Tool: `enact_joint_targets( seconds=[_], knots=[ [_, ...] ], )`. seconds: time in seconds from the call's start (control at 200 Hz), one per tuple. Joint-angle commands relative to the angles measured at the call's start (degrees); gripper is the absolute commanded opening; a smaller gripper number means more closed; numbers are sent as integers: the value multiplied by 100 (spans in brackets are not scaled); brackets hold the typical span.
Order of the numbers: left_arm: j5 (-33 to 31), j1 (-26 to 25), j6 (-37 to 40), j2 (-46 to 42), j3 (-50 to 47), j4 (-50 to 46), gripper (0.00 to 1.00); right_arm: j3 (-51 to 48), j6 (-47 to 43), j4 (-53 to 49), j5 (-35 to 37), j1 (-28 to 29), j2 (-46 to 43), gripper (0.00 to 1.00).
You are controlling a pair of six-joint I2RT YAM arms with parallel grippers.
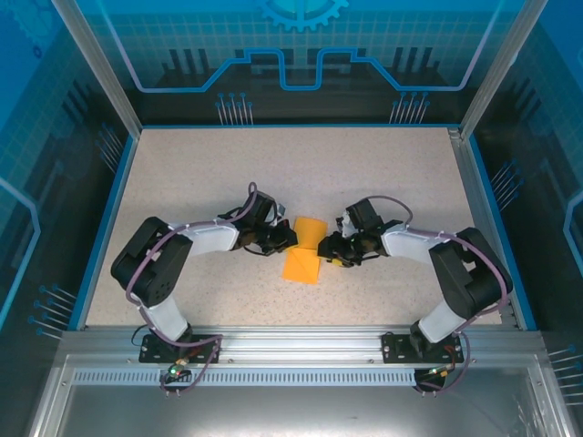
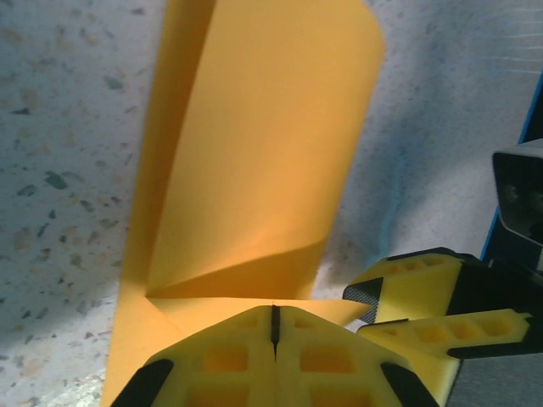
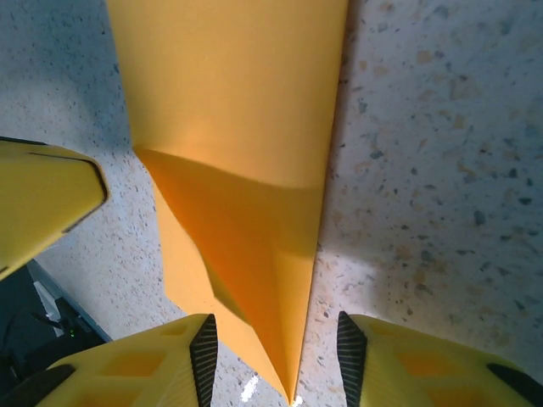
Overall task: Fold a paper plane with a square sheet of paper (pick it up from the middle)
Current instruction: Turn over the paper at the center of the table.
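The square sheet of paper (image 1: 305, 253) is bright orange and partly folded, lying on the speckled table between my two grippers. In the left wrist view the paper (image 2: 254, 153) has one flap standing up, with a flat layer running under my fingers. My left gripper (image 2: 273, 315) (image 1: 288, 238) is shut, its tips at the paper's folded edge; that edge is pinched between its jaws. In the right wrist view the paper (image 3: 237, 127) narrows to a point. That point lies between the fingers of my right gripper (image 3: 277, 339) (image 1: 330, 248), which is open and touches neither side of it.
The speckled table (image 1: 191, 173) is bounded by blue rims and a glass-walled frame. An aluminium rail (image 1: 291, 350) runs along the near edge by the arm bases. The right gripper's yellow fingers (image 2: 416, 297) sit close beside the left one.
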Motion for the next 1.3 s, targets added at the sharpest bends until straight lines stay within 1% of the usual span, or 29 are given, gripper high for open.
enact_joint_targets(
  seconds=[0.0, 0.17, 0.615, 0.98, 1.296],
  knots=[
    [64, -16, 79, 138, 61, -59, 3, 101, 145, 242, -311, 37, 219, 45],
    [81, -17, 70, 183, 59, -29, 3, 254, 101, 193, -290, 155, 414, 45],
    [38, -20, 135, 560, 216, -150, 4, 241, 260, 399, -285, 166, 577, 44],
    [-5, -18, 131, 537, 194, -156, 5, 306, 359, 498, -409, 146, 656, 44],
    [-136, -19, 163, 521, 192, -276, 5, 174, 549, 756, -487, 67, 613, 44]
  ],
)
